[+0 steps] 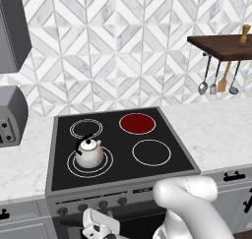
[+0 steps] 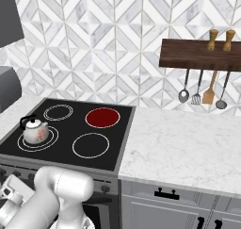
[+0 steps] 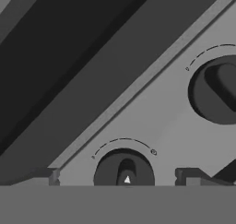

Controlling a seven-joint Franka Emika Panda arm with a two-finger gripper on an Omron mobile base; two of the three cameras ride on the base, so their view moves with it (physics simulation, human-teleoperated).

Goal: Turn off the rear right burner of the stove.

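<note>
A: Biggest first: what's on the table (image 2: 188, 138)?

B: White marble top w/ the stove (image 1: 118, 181) set in it, black glass, grey front. Toaster oven (image 1: 11, 116) at the left edge of the left base view, cut off by the frame. Something dark at the top edge, mostly cropped, can't tell what.

A: Shelf?

B: Wooden shelf (image 2: 200, 54) on the tiled wall to the right, utensils (image 2: 202, 94) hanging under it, two small wooden shakers (image 2: 221, 39) on top.

A: And the burner?

B: The rear right burner (image 1: 137, 123) glows red, single ring, back right of the glass. Kettle (image 1: 89, 152) sits on the front left zone.

A: Gripper?

B: Gripper (image 3: 117, 176) low at the stove front, jaws spread wide, a knob between them, not gripped. Hand view: tips either side of a knob (image 3: 123, 170), close but prob. not touching; bottom of that knob is cut off. 2nd knob (image 3: 216, 90) upper right, partly out of frame. In the base views the arm's elbow hides part of the knob row (image 1: 91, 205), so which knob this is, can't tell.
</note>
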